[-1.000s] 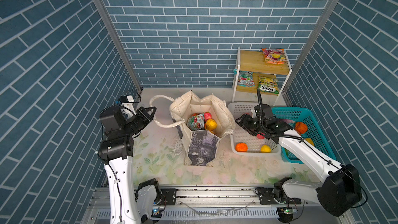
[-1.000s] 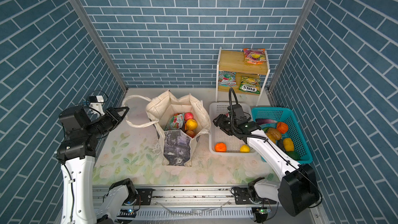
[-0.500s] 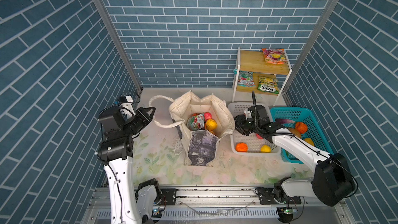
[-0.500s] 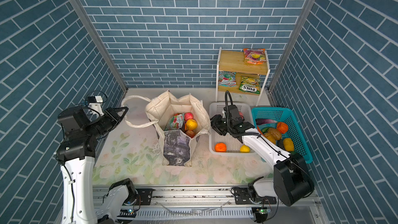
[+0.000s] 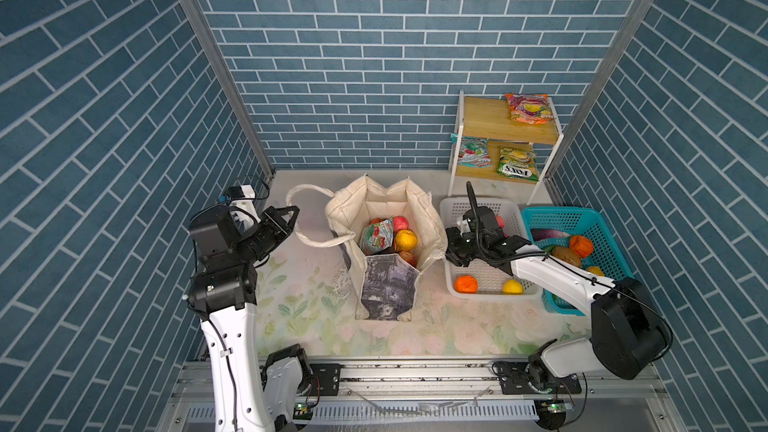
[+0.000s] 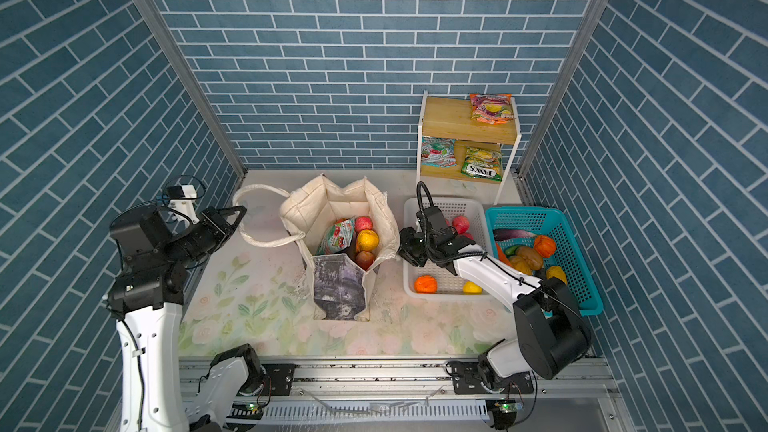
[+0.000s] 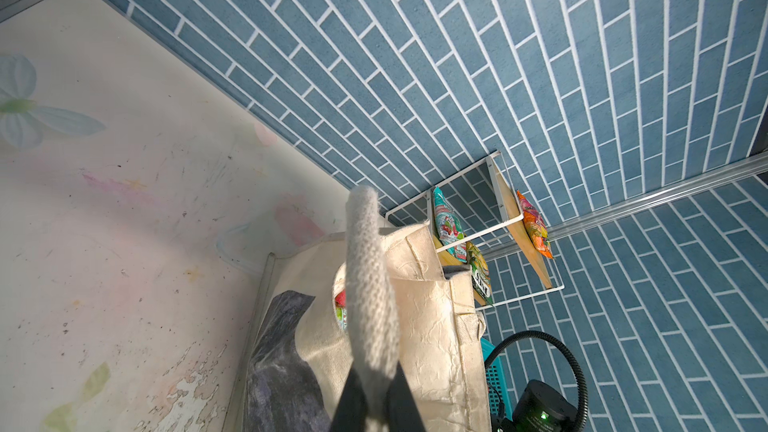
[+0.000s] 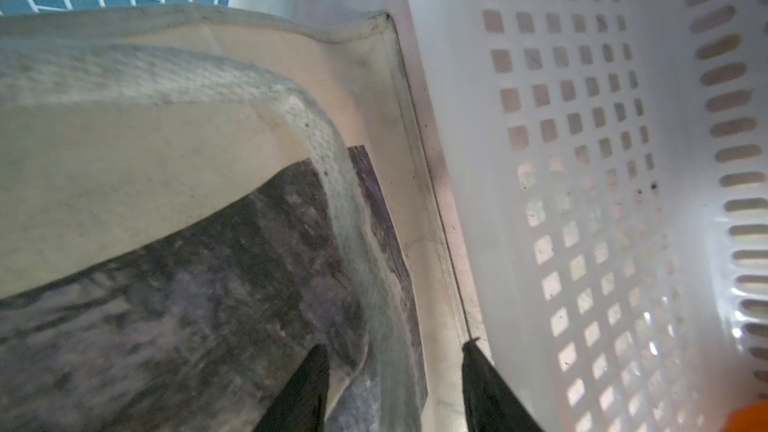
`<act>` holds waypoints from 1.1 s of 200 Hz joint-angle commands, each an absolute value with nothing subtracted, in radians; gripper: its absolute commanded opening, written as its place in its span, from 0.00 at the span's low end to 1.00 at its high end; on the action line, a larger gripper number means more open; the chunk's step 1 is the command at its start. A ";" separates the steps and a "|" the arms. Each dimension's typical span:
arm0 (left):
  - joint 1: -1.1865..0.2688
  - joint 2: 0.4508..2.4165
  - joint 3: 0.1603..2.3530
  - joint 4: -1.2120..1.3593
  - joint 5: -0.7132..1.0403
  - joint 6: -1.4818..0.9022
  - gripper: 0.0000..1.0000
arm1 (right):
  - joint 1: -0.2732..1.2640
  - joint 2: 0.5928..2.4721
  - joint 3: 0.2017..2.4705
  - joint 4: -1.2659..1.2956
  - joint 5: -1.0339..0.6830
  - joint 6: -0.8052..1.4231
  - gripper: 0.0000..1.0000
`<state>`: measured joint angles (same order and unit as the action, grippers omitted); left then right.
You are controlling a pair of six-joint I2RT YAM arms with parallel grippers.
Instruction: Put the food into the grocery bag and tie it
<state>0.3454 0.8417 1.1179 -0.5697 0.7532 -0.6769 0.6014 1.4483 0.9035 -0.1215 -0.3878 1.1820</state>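
in both top views the grocery bag (image 5: 388, 292) stands open with food (image 5: 405, 238) inside, its right side close against the white basket (image 5: 490, 203). the left gripper (image 5: 293, 214) sits at the loop of the left strap (image 5: 320, 244). the right gripper (image 6: 409, 249) is low between bag and basket, so it is the nearer arm for that side's handle.

in the left wrist view the left gripper is clamped tight on the left strap, which runs away from it toward the bag's rim.

in the right wrist view the right strap (image 8: 328, 151) runs lengthwise down the bag's printed side and passes between the right fingers (image 8: 307, 388). these stand apart with a gap showing — around the strap, not pinching it. we judge that closing on it comes next, then bringing both straps together.
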 commanded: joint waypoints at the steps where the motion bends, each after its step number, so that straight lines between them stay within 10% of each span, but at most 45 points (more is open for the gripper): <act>1: 0.355 0.828 1.126 -0.532 0.762 -0.676 0.00 | 0.612 1.465 0.939 -0.084 -0.385 1.215 0.49; 76: 0.361 0.821 1.115 -0.526 0.769 -0.682 0.00 | 0.614 1.480 0.918 -0.006 -0.390 1.240 0.29; 128: 0.363 0.817 1.112 -0.523 0.773 -0.686 0.00 | 0.595 1.485 0.902 0.029 -0.369 1.242 0.43; 220: 0.369 0.815 1.107 -0.509 0.779 -0.697 0.00 | 0.578 1.569 0.936 0.095 -0.410 1.238 0.35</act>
